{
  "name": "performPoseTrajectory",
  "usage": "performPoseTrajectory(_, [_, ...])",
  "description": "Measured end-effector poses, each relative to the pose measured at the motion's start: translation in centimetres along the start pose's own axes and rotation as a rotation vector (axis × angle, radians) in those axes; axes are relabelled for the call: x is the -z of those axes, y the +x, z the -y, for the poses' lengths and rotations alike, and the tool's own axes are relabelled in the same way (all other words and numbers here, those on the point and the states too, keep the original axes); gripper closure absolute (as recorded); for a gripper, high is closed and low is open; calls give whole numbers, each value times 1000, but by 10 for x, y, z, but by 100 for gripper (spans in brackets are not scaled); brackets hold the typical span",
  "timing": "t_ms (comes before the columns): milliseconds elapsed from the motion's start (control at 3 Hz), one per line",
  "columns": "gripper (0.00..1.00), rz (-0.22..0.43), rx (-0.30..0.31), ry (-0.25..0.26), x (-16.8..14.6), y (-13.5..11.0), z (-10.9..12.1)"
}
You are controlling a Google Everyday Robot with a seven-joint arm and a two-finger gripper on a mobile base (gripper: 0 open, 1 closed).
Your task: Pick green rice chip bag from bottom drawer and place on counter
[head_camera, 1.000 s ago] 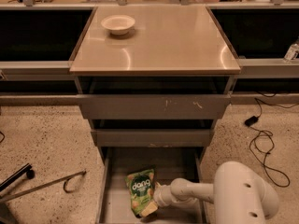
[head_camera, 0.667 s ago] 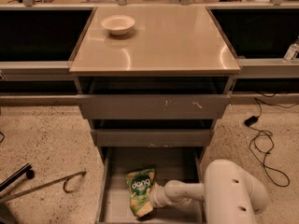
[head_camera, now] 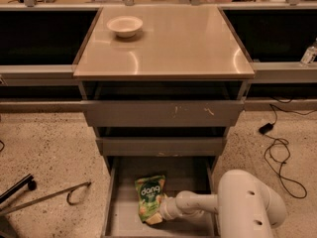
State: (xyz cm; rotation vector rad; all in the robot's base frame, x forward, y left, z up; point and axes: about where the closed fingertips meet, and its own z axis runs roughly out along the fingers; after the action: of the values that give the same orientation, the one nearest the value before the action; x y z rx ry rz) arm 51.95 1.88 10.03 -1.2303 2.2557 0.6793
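Observation:
The green rice chip bag [head_camera: 150,197] lies flat on the grey floor of the open bottom drawer [head_camera: 121,217], left of centre, its white "dang" lettering facing up. My gripper [head_camera: 162,211] is low in the drawer at the bag's lower right corner and touches or overlaps its edge. The white arm [head_camera: 247,205] reaches in from the lower right and hides the drawer's right front part. The beige counter [head_camera: 183,43] tops the cabinet above.
A white bowl [head_camera: 125,26] sits at the counter's back left. Two narrower grey drawers [head_camera: 163,114] stick out slightly above the bottom one. Dark recessed shelves flank the cabinet. Black cables [head_camera: 277,152] lie on the floor at right, and a metal tool [head_camera: 49,197] at left.
The arm's thick white link has shifted slightly left, towards the drawer. The gripper stays at the bag's lower right edge, and the bag has hardly moved.

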Motion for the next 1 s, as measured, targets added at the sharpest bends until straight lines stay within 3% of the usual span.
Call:
performPoseTrajectory(667, [88, 0, 0, 0, 3, -2, -1])
performPoseTrajectory(1000, [100, 51, 45, 10, 55, -30, -5])
